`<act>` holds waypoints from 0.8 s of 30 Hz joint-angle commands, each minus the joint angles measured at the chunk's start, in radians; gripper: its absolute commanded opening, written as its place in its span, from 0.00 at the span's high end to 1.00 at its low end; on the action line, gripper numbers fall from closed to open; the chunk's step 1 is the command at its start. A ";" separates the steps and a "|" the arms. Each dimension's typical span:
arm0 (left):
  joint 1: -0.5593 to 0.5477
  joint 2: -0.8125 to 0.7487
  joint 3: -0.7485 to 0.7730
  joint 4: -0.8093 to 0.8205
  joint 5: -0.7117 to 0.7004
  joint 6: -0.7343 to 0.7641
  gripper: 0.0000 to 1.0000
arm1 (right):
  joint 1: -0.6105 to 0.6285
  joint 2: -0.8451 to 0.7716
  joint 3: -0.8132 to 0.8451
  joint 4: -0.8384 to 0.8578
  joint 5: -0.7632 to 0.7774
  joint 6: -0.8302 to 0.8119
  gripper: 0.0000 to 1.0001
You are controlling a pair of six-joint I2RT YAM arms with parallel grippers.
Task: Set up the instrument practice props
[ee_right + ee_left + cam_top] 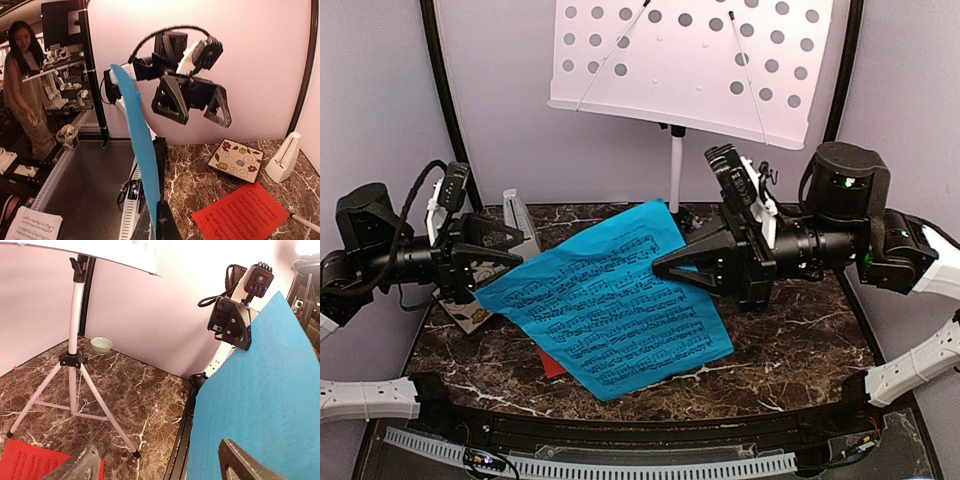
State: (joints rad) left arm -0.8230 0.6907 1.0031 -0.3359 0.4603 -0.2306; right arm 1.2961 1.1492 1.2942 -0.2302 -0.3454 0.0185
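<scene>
A blue music sheet point(610, 305) hangs tilted above the table between both arms. My right gripper point(665, 268) is shut on its right edge; in the right wrist view the sheet point(142, 150) runs edge-on into the closed fingertips point(161, 207). My left gripper point(518, 252) stands open at the sheet's left edge and grips nothing; its fingers point(245, 465) spread wide, with the sheet point(260, 405) beside the right one. The white perforated music stand point(690, 60) stands at the back on tripod legs point(75, 390). A red-orange sheet point(242, 215) lies flat on the table. The pale grey metronome point(520, 225) stands at the back left.
A floral square coaster point(236, 160) lies on the marble table point(790, 350) below the left gripper, next to the metronome point(285, 157). A small green bowl point(101, 345) sits in the far corner behind the stand's pole. Black frame posts flank the back wall.
</scene>
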 commanded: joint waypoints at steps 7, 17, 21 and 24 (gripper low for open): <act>-0.001 -0.072 -0.201 0.332 0.097 -0.119 0.15 | -0.011 -0.057 -0.085 0.210 -0.023 0.173 1.00; -0.001 -0.074 -0.217 0.322 0.103 -0.102 0.16 | -0.030 -0.054 -0.093 0.252 -0.045 0.217 1.00; -0.001 -0.082 -0.225 0.323 0.099 -0.098 0.16 | -0.038 -0.051 -0.091 0.255 -0.053 0.223 1.00; -0.001 -0.092 -0.231 0.324 0.096 -0.098 0.16 | -0.040 -0.048 -0.084 0.252 -0.058 0.224 1.00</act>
State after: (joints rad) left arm -0.8230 0.6170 0.7895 -0.0460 0.5423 -0.3294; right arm 1.2636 1.1122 1.2064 -0.0303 -0.3851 0.2256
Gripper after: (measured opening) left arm 0.842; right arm 0.007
